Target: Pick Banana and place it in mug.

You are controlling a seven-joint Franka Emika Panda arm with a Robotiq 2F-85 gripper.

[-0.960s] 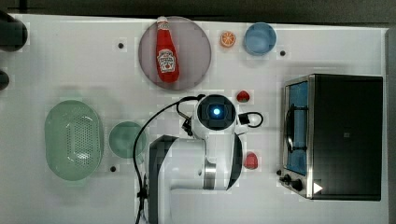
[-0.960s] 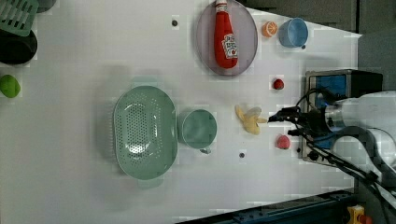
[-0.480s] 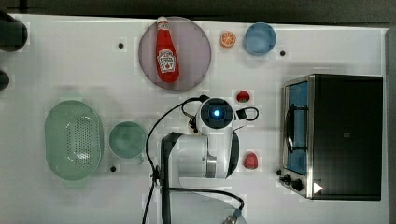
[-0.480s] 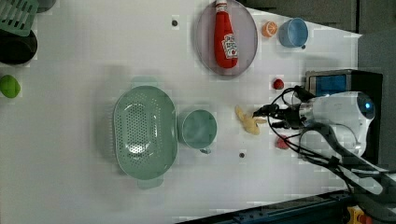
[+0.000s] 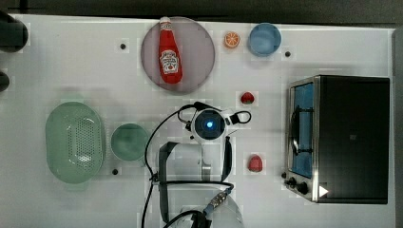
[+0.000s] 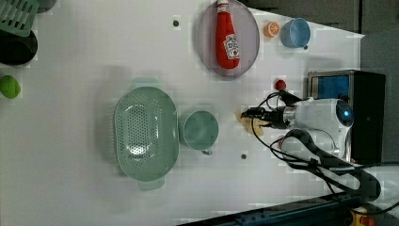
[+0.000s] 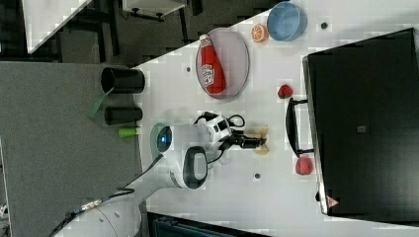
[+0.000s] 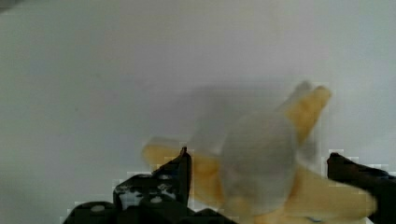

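The banana (image 8: 261,158) is peeled, with yellow skin strips splayed around pale flesh, and lies on the white table. My gripper (image 8: 259,186) is open and low over it, one black finger on each side and the fruit between them. In the left view the banana (image 6: 243,123) lies just right of the teal-green mug (image 6: 201,130), with the gripper (image 6: 252,118) at it. In the right view the gripper (image 7: 256,141) points at the banana (image 7: 261,149). In the top view the mug (image 5: 129,141) stands left of the arm's wrist (image 5: 209,124).
A pale-green colander (image 5: 75,142) sits left of the mug in the top view. A ketchup bottle (image 5: 170,51) lies on a grey plate (image 5: 199,52). An orange slice (image 5: 232,39), a blue bowl (image 5: 264,39), two small red fruits (image 5: 247,98) (image 5: 255,163) and a toaster oven (image 5: 340,137) are on the right.
In the left view the arm has moved down toward the banana, from high above it to low over it. The fingers stayed open. Nothing else has moved.
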